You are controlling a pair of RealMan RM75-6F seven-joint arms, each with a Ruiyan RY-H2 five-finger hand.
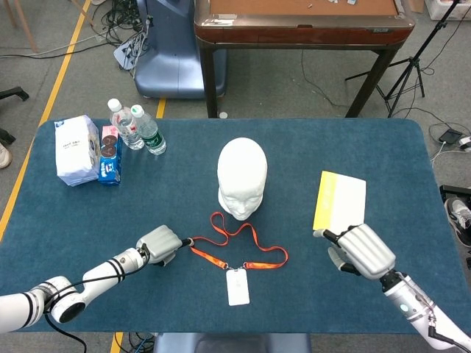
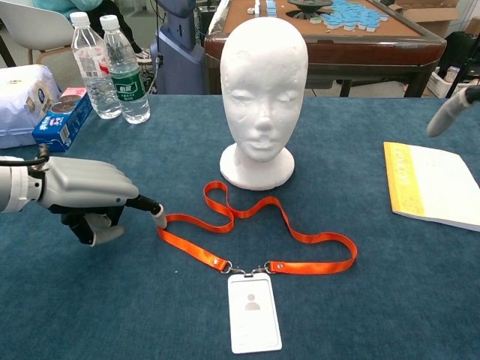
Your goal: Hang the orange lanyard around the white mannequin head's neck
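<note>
Two hands are over the blue table (image 1: 88,220) right now. The left hand (image 2: 82,191) sits low at the left end of the orange lanyard (image 2: 247,232), one extended fingertip touching the strap's left loop. The other fingers are curled under, and honestly I can't tell from either view whether the strap is pinched or just touched. The right hand (image 1: 360,251) hovers beside the near corner of the yellow-and-white booklet (image 1: 340,200) with fingers spread and nothing in them; the chest view only catches one of its fingertips at the right edge.

The lanyard lies flat on the table in front of the white mannequin head (image 2: 262,90), not around the neck. Its white badge holder (image 2: 253,312) is clipped on at the near side. The head stands upright mid-table, facing the robot.

Far left corner has two water bottles (image 1: 138,128), a white tissue pack (image 1: 76,149) and a blue cookie box (image 1: 110,157).
</note>
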